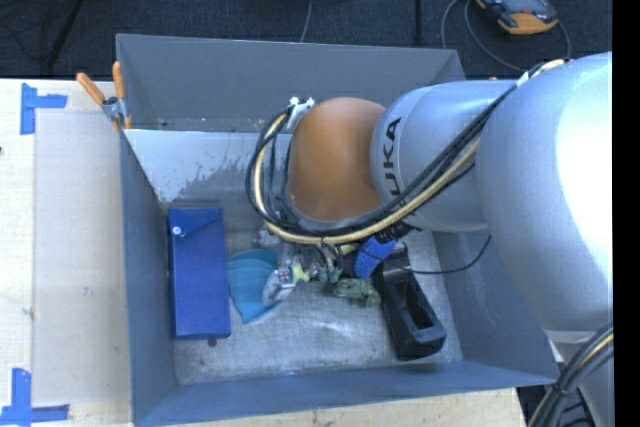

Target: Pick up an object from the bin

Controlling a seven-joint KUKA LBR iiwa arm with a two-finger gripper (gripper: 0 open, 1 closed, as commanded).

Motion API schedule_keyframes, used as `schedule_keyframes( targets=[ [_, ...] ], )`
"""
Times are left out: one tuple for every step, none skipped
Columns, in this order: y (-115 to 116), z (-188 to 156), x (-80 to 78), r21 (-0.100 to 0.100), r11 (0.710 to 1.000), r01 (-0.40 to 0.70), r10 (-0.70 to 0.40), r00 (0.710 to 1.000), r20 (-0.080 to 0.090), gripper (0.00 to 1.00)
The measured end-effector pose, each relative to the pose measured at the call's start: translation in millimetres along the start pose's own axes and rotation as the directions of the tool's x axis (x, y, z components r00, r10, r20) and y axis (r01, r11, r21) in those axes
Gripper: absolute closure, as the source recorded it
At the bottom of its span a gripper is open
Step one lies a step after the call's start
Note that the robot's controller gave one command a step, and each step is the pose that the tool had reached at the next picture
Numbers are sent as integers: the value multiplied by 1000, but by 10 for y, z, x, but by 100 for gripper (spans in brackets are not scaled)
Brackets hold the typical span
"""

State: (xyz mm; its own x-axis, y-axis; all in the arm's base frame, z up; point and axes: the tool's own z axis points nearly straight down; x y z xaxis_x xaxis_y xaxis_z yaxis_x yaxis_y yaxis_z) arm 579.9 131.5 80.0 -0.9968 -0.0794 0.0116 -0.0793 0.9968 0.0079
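Observation:
My gripper (284,275) is low in the middle of the bin, mostly hidden under the arm's orange cover. Its tip sits at the right edge of a light blue, soft-looking thing (250,283) that lies on the bin floor. Whether it touches that thing I cannot tell. Just right of the gripper lies a small green mottled thing (356,290). A small bright blue thing (370,255) shows beside it, partly under the arm.
A dark blue flat box (198,270) lies lengthwise along the bin's left side. A black oblong object (410,315) rests at the right front. The arm covers the bin's right and back.

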Motion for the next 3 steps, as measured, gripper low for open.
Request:
schedule_keyframes(
  targets=[
    [9,-436,-15,8,1000,6,-6,1000,6,100],
    [-24,-1029,20,8,1000,-3,3,1000,6,100],
    [29,-1501,-198,8,1000,1,-1,1000,13,100]
  ],
)
